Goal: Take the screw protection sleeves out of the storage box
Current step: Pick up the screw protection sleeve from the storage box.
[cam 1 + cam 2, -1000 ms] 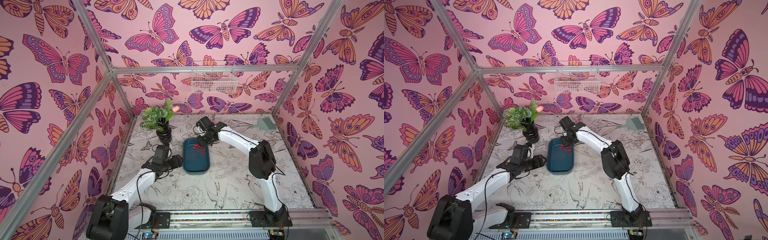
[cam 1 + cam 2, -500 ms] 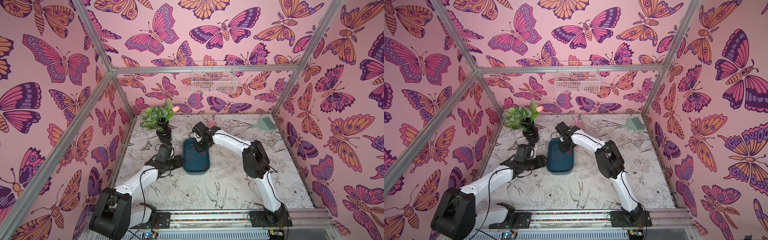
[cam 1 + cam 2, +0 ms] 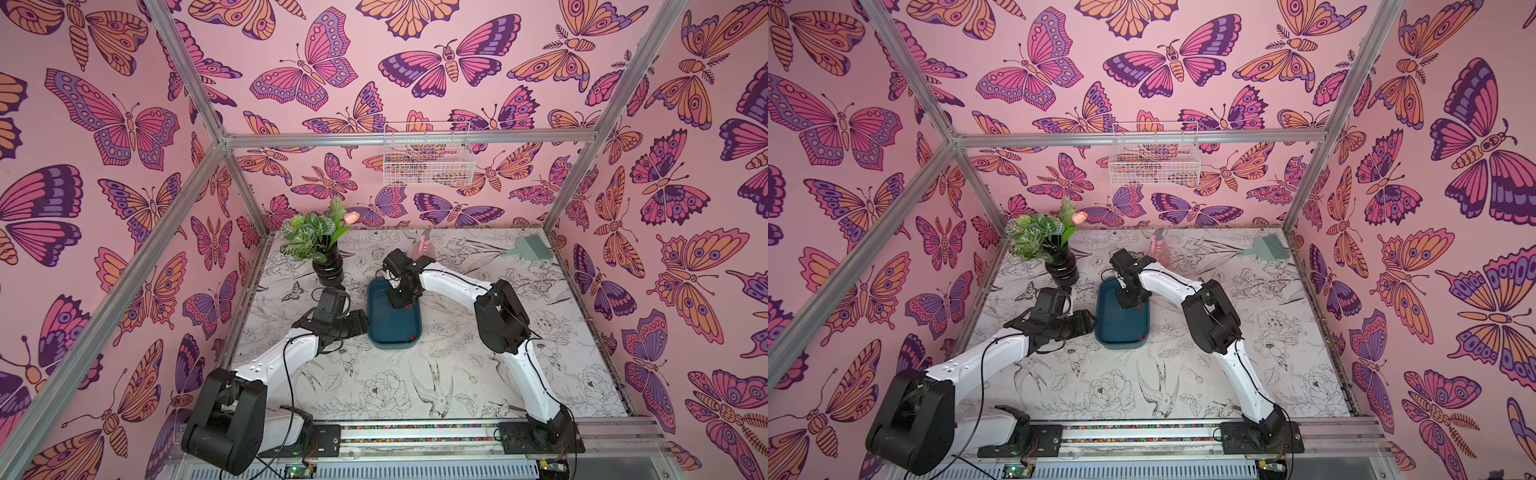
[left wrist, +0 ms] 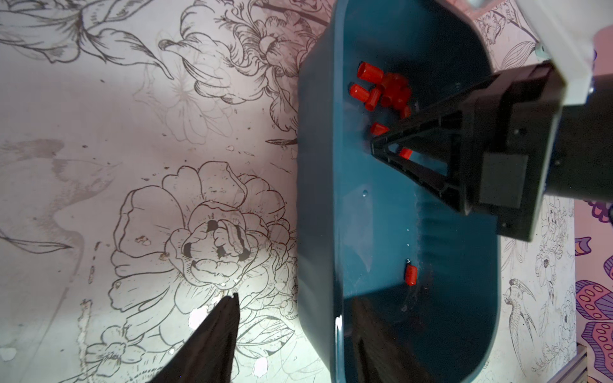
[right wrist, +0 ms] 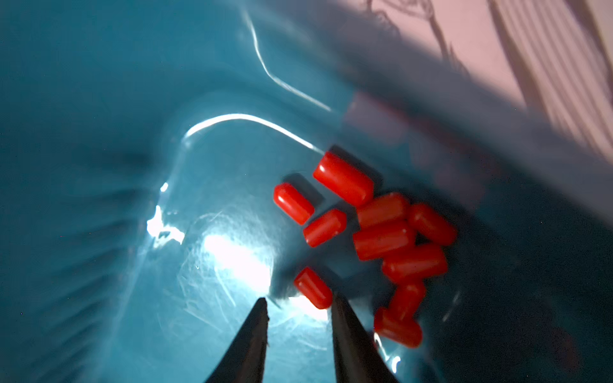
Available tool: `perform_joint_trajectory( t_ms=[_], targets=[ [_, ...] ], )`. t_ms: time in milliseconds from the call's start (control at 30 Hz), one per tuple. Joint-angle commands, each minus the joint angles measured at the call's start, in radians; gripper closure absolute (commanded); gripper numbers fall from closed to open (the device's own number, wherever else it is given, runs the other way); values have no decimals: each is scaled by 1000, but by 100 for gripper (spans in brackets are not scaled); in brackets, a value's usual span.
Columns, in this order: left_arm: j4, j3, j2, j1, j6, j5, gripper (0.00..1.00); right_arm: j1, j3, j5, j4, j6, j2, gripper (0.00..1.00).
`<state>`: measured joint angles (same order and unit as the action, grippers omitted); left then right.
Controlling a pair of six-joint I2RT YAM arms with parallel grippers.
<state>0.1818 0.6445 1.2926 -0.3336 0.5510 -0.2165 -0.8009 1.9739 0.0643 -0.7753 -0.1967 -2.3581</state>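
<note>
The dark teal storage box (image 3: 392, 328) (image 3: 1117, 324) lies mid-table. Several red screw protection sleeves (image 5: 384, 238) (image 4: 388, 89) are heaped at its far end. One lone sleeve (image 4: 411, 275) (image 3: 412, 336) lies near the box's front right corner. My right gripper (image 5: 298, 298) (image 3: 401, 305) points down into the box, open a little. Nothing is between its fingers, and one sleeve (image 5: 313, 287) lies at the tip of one finger. My left gripper (image 4: 295, 298) (image 3: 365, 324) is open astride the box's left wall, one finger inside, the other outside and clear of the wall.
A black vase with a plant (image 3: 328, 266) stands just behind my left arm. A pink spray bottle (image 3: 422, 249) stands behind the box. A green comb-like tool (image 3: 530, 247) lies at the back right. A white wire basket (image 3: 428, 166) hangs on the back wall.
My right gripper has come from behind the box's far end down into the box, with its jaws narrower. My left gripper has stayed at the box's left wall.
</note>
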Motion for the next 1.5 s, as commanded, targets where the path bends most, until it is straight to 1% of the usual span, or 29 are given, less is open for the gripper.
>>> perform_joint_trajectory(
  t_ms=[0, 567, 1000, 1200, 1467],
  targets=[
    [10, 7, 7, -2, -7, 5, 41, -4, 41, 1, -22, 19, -26, 63],
    [9, 8, 11, -2, -12, 5, 41, -3, 59, -17, -24, 17, -60, 66],
    [10, 6, 13, -2, -14, 6, 41, -4, 58, -12, -29, 14, -50, 76],
    [10, 3, 14, -2, -14, 8, 41, -4, 32, -3, -23, 8, 1, 78],
    [10, -3, 7, -3, -11, 5, 42, -4, -44, 3, -7, -8, 137, 78]
  ],
)
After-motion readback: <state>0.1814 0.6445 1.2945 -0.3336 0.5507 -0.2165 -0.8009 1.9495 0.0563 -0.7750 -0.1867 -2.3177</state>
